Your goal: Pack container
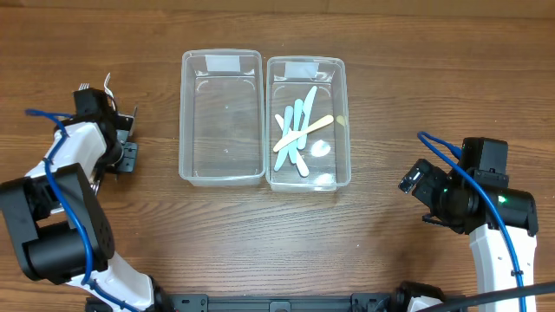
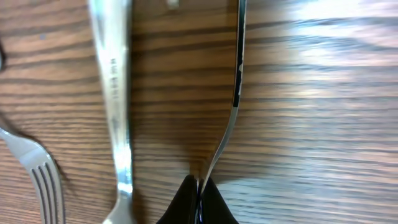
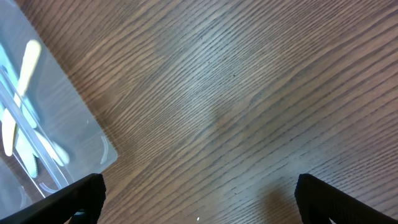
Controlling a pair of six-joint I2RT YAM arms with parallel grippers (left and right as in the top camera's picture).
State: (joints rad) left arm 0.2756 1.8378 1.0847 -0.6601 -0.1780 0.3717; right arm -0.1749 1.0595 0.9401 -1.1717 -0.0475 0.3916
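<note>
Gripping the slim metal utensil (image 2: 236,93) edge-on near one end, my left pincer (image 2: 199,194) is clenched on it, low over the worktop (image 2: 323,93). A second metal handle (image 2: 115,93) and a fork (image 2: 38,177) lie just beside it, so I judge a straight vertical lift best, to avoid dragging them. The long end may droop, so I'd travel slowly to the empty container (image 1: 222,121), beside the one holding plastic cutlery (image 1: 299,130). My right pincer (image 3: 199,196) hangs released, well apart.
</note>
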